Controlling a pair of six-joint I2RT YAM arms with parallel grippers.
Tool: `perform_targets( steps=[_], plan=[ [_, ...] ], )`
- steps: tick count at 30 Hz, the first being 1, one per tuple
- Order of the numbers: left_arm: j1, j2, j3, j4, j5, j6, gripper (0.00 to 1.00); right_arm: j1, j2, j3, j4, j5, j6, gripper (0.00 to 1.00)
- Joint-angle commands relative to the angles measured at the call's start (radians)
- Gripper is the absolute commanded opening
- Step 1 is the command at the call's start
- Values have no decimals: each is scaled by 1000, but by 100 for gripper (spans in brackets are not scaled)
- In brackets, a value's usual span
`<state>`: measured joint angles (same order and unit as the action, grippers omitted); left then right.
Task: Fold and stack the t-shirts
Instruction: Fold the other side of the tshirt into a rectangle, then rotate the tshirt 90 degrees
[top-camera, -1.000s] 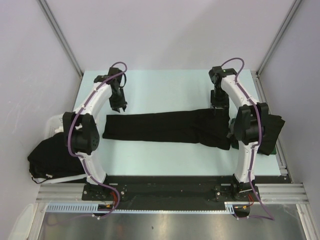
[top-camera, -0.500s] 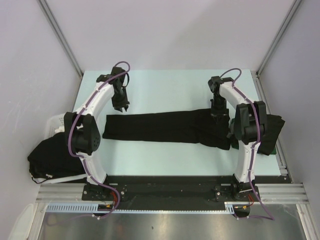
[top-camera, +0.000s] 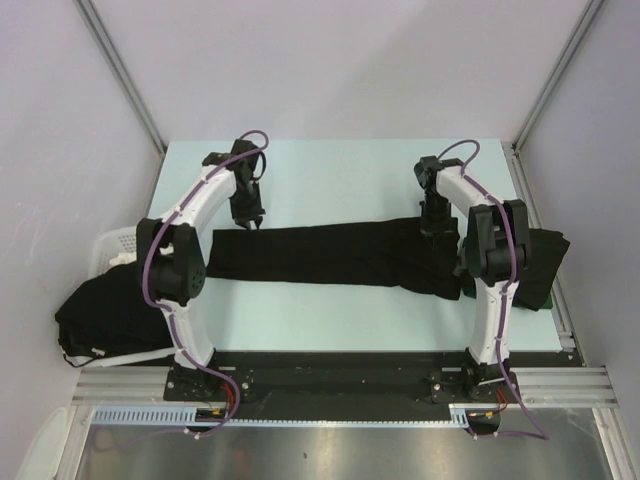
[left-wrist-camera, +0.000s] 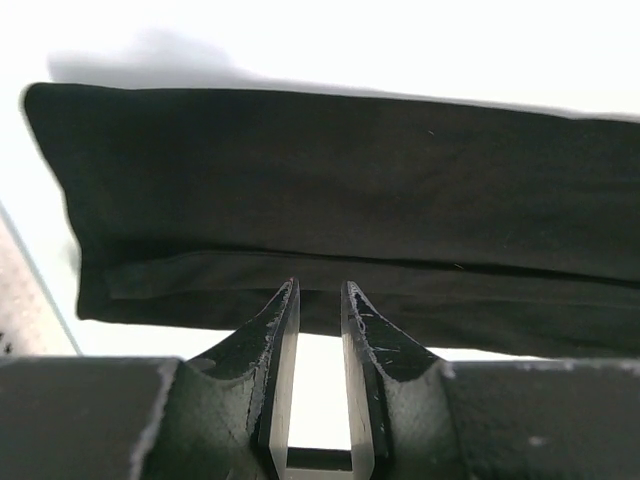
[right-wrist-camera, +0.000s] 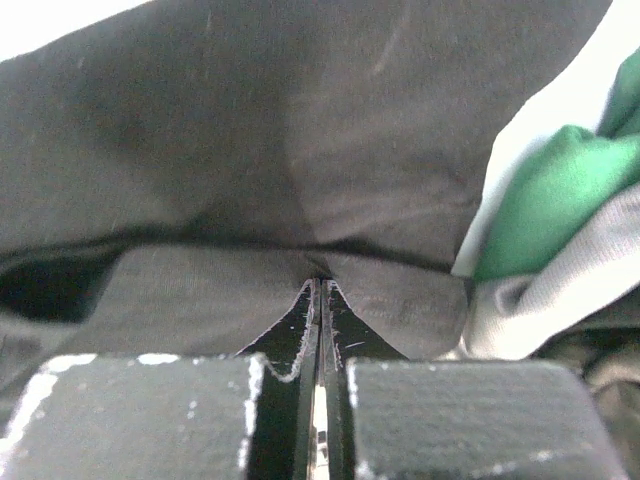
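Note:
One black t-shirt (top-camera: 330, 255) lies folded into a long strip across the middle of the table. My left gripper (top-camera: 248, 222) hovers above the strip's far edge near its left end. In the left wrist view its jaws (left-wrist-camera: 320, 290) stand a narrow gap apart, tips at the hem of the t-shirt (left-wrist-camera: 330, 180), with black cloth and bright table showing between them. My right gripper (top-camera: 435, 228) is at the far edge near the strip's right end. In the right wrist view it (right-wrist-camera: 320, 283) is shut, its tips pinching a puckered fold of the t-shirt (right-wrist-camera: 300, 130).
A white slotted basket (top-camera: 112, 243) at the left table edge holds a heap of black shirts (top-camera: 100, 310). A dark folded stack (top-camera: 545, 260) lies at the right edge beside the right arm; green cloth (right-wrist-camera: 555, 200) and pale grey cloth (right-wrist-camera: 560, 300) show there.
The right gripper dropped onto the strip's far right edge and shut on it. The left gripper shifted slightly right above the strip's far left edge.

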<state>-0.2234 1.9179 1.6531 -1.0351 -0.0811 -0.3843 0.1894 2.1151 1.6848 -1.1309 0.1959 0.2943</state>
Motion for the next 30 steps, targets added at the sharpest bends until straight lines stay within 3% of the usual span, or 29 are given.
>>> perform_targets(
  steps=[1,17,30],
  plan=[
    [-28,-3,40,0,20,-14,29,-5,13,-13,37,43,-3,0],
    [-51,-57,21,43,-3,-11,29,30,23,-117,318,97,-83,0],
    [-60,-73,-139,216,72,-48,29,53,20,-171,508,96,-132,0]
  ],
)
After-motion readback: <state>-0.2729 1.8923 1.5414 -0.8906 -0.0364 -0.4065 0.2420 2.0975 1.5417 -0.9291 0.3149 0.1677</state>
